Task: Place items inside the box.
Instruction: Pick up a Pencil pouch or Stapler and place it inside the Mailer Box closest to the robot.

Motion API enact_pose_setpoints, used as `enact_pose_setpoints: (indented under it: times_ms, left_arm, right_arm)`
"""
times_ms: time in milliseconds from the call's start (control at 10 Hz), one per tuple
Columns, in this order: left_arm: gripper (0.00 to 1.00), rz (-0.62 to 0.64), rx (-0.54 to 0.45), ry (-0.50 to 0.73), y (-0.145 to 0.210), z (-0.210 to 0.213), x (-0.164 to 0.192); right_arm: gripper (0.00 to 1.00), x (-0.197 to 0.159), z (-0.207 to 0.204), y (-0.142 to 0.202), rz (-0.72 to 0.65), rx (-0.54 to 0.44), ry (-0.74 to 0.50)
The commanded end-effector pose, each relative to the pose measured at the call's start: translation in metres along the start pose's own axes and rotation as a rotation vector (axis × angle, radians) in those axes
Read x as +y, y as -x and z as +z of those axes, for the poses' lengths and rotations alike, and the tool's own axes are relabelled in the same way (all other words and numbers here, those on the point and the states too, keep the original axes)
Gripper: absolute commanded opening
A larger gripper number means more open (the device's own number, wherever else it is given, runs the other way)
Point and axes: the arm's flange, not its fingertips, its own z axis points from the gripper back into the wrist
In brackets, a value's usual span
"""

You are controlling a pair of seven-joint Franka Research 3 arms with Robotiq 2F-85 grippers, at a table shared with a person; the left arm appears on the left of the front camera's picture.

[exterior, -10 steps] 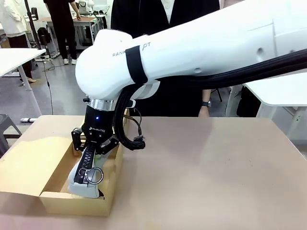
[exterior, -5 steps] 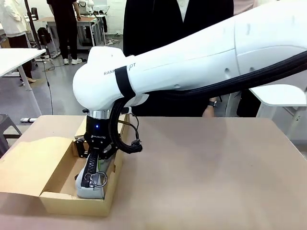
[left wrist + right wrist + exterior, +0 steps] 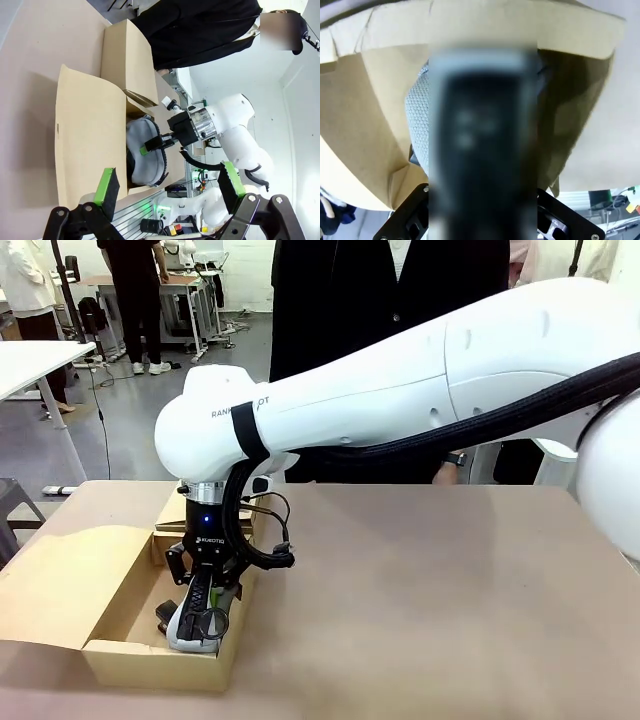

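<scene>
- Right gripper point(image 3: 206, 588) is clamped on the light grey-blue pouch point(image 3: 188, 636), pinching it across the black zipper band near its top end.
- The pouch hangs nose-down inside the near compartment of the cardboard box point(image 3: 150, 666), its low end at or near the floor, close to the front wall. A small dark item point(image 3: 164, 614) lies just beside it, too hidden to name.
- Left gripper point(image 3: 167, 180) hangs well apart from the box, jaws spread wide, nothing between the green pads.
- Handling, as a judgement: soft fabric and light. It sags and bends below the pinch, so it will slump flat once let go rather than stand.
- The zipper seam is the stiffest line and the best place to hold. The mesh sides would bunch. The metal pull ring point(image 3: 212, 619) dangles loose and could snag on the box wall.
- Not fragile, so a short drop should do no harm.
- Against a second ago: the pouch sits lower and deeper in the compartment. Then its bottom rode up near the front wall's rim, more tilted.
- The arm has come down and swung slightly, and the person behind the table has shifted toward picture right.
</scene>
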Motion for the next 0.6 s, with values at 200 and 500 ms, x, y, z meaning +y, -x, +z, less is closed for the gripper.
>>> enact_pose_setpoints:
  times_ms: [200,500]
  left_arm:
    - [1.00,-0.017,-0.013,0.020,-0.0006,0.0001,-0.0014]
    - [1.00,-0.017,-0.013,0.020,-0.0006,0.0001,-0.0014]
  right_arm:
    - [0.07,0.0051,-0.0015,-0.0002,-0.020,-0.011,-0.019]
    - [0.67,0.0014,0.0007,0.0011,-0.019,-0.015,-0.032]
